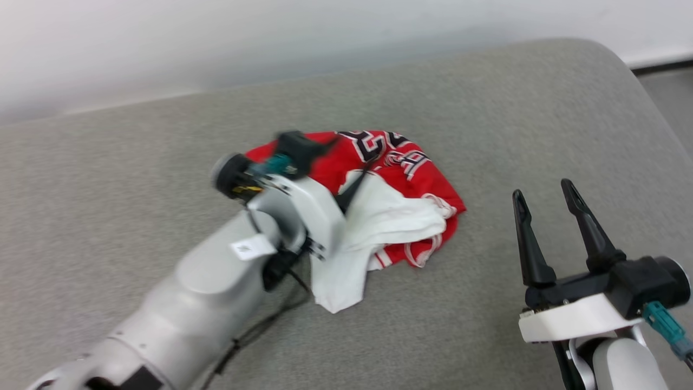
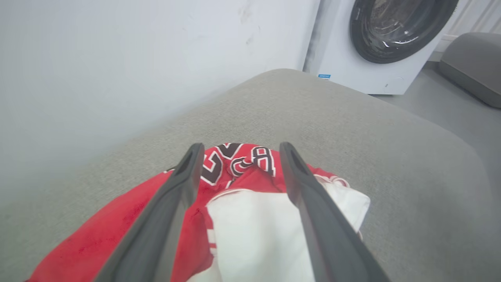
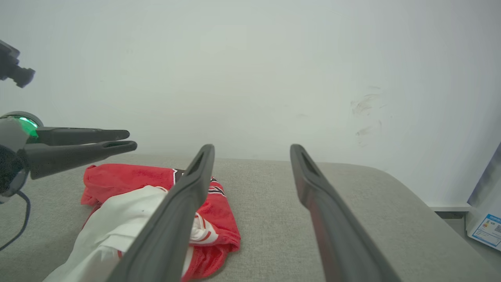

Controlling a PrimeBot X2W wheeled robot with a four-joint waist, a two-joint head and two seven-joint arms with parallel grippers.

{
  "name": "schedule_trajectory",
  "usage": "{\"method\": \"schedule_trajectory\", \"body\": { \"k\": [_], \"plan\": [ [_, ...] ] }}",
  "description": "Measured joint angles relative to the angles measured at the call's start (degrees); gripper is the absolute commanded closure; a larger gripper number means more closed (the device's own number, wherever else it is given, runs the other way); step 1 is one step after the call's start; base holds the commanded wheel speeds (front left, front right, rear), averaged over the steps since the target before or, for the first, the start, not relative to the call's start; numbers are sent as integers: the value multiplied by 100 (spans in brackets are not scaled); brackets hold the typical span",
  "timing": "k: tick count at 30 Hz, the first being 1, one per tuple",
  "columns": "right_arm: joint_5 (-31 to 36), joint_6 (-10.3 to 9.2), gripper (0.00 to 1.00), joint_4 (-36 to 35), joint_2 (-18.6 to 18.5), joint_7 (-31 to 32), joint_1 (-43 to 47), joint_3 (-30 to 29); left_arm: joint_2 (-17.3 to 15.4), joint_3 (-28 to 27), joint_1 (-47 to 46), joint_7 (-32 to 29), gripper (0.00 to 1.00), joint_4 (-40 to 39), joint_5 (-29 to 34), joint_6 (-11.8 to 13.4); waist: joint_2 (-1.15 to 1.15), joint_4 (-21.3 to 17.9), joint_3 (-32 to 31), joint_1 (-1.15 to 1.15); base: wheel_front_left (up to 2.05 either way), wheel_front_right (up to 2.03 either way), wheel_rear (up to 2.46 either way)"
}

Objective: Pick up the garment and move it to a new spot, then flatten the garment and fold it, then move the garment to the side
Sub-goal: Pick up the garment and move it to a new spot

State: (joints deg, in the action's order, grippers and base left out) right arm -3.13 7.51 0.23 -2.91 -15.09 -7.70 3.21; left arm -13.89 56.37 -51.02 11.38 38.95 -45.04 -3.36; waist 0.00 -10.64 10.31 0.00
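Presently the garment lies in a crumpled heap near the middle of the grey fabric-covered surface, not spread and not folded. Red cloth forms the bulk of the heap; black white-outlined lettering shows on the side nearest the wall, and a white sleeve with red-white striped trim is draped across the near side, trailing toward the robot. The left gripper is positioned over the heap with its two dark fingers spread apart; nothing is held between them. The right wrist view shows it hanging above the cloth, clear of it. The left forearm reaches in from the lower left and covers the heap's left edge in the head view. The right gripper stands to the right of the garment, well apart from it, over bare surface, fingers splayed and empty, pointing toward the wall. Beyond the far right end of the surface, the left wrist view shows a white front-loading washing machine standing on the grey floor, with a grey cushion lying beside it.
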Motion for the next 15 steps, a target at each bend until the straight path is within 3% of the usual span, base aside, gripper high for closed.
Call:
{"method": "schedule_trajectory", "body": {
  "k": [4, 5, 8, 15],
  "plan": [
    [77, 0, 0, 0, -2, 0, 102, -86, -453, -408, 58, 301, 0, -233, 65, 301, 0, 285, -193, 0, 0, 0, 0],
    [121, 0, 0, -13, 0, 0, 145, -110, -847, -791, 341, 352, 0, -628, 108, 513, 0, 486, -333, 0, 0, 0, 0],
    [160, 0, 0, -21, 0, 0, 238, -174, -1201, -1266, 803, 355, 0, -1343, 301, 768, 0, 673, -454, 0, 0, 0, 0],
    [163, 0, 0, -56, 0, 0, 358, -213, -1548, -2053, 2420, 369, 0, -2782, 694, 1232, 0, 934, -637, 0, 0, 0, 0]
  ]
}}
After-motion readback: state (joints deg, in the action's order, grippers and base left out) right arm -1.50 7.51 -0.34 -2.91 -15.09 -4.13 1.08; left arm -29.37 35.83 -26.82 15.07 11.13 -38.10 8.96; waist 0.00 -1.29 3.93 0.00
